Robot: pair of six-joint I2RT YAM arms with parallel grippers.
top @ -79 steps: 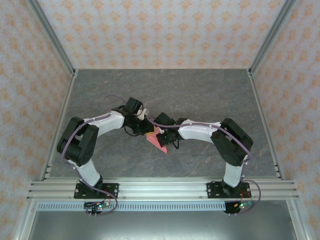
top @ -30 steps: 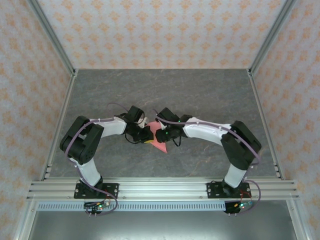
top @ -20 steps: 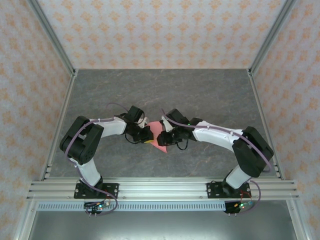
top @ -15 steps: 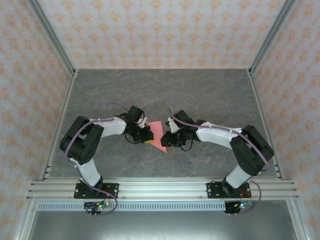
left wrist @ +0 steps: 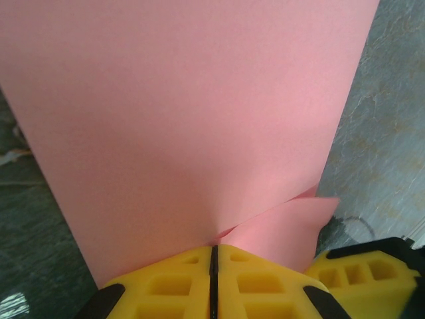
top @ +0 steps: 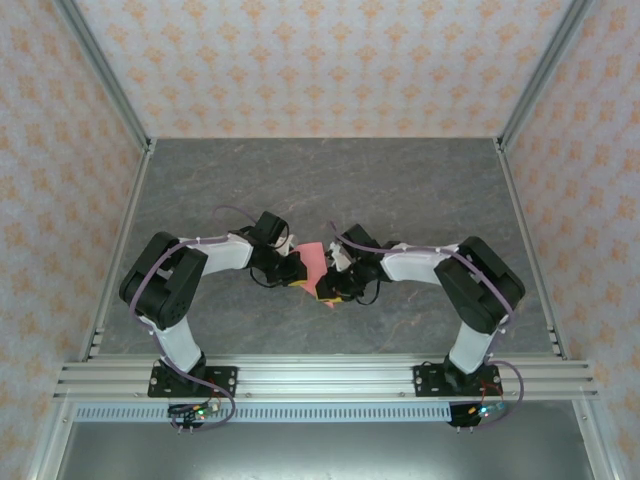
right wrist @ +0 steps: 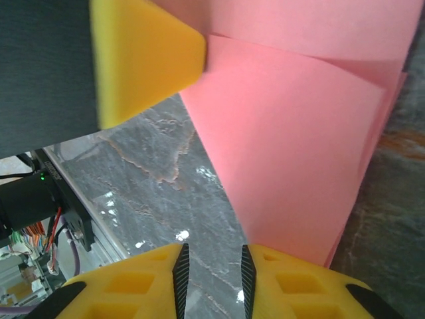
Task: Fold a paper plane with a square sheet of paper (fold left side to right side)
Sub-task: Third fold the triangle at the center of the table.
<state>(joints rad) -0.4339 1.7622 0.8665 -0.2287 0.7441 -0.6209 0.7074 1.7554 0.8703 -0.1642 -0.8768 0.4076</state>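
Observation:
The salmon-pink sheet of paper (top: 313, 260) is partly folded and held at table centre between the two arms. My left gripper (top: 296, 270) is shut on its left edge. In the left wrist view the yellow fingertips (left wrist: 172, 279) meet in a thin line, and the paper (left wrist: 186, 119) rises from them with a loose flap at the lower right. My right gripper (top: 326, 290) is at the paper's near-right corner. Its jaws (right wrist: 211, 266) stand open over grey table. The paper (right wrist: 299, 133) edge lies against the right finger (right wrist: 299, 286). The left gripper's yellow finger (right wrist: 139, 60) shows at the upper left.
The grey marble-patterned table (top: 400, 190) stretches behind and to both sides of the arms. Aluminium rails (top: 320, 380) run along the near edge by the arm bases. Patterned walls with metal posts (top: 105, 90) close in the back and sides.
My right gripper drew back off the top of the paper to the right, then came in lower at its near-right corner. The left gripper has stayed shut on the paper.

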